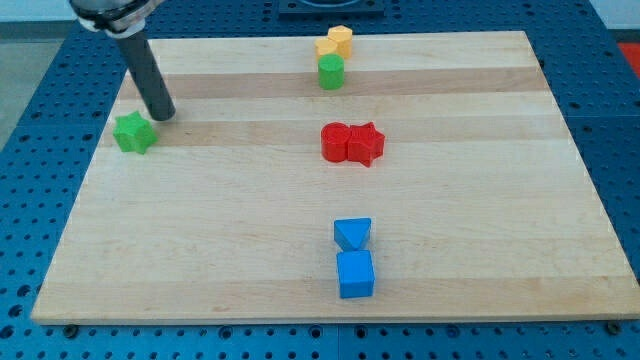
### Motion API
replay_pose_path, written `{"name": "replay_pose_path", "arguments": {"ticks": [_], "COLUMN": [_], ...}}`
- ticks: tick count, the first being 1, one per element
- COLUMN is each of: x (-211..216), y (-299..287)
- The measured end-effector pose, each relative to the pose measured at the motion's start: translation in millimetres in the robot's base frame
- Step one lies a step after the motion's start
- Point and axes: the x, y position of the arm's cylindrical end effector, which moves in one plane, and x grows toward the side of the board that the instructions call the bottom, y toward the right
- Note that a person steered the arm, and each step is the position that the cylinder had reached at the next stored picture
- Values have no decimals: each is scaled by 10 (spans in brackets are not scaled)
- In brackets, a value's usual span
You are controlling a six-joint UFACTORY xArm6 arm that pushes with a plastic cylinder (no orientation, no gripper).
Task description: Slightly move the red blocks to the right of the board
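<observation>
My tip (pixel 163 113) rests on the wooden board (pixel 480 250) far out at the view's left, near the top. I carry no jaws, only a plain dark rod that slants up toward eleven o'clock and out of the view's top edge, so nothing on me can spread, press together or pinch, and the tip touches no block.

At about seven o'clock from my tip, just beside it, lies the green star block (pixel 134 132). Whether a thin gap separates us I cannot tell.

The two red blocks sit near the middle of the board, well apart from my tip, off at about three o'clock and slightly lower. The red rounded block (pixel 336 142) is on the view's left of the pair, and the red star block (pixel 366 144) is at its three o'clock, touching it.

At twelve o'clock from the red pair, near the board's top edge, stands a green block (pixel 331 71) whose exact shape is hard to make out. Just above it, at about twelve o'clock, lie an orange block (pixel 327 46) and a yellow block (pixel 342 38), pressed close together, the yellow one toward one o'clock of the orange.

At six o'clock from the red pair, near the board's bottom edge, a blue triangle block (pixel 352 234) sits directly above a blue cube (pixel 355 274), the two touching.
</observation>
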Motion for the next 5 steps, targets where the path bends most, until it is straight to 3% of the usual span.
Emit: {"name": "replay_pose_path", "arguments": {"ticks": [1,3,5], "x": [88,877,879], "y": [447,779,1447]}}
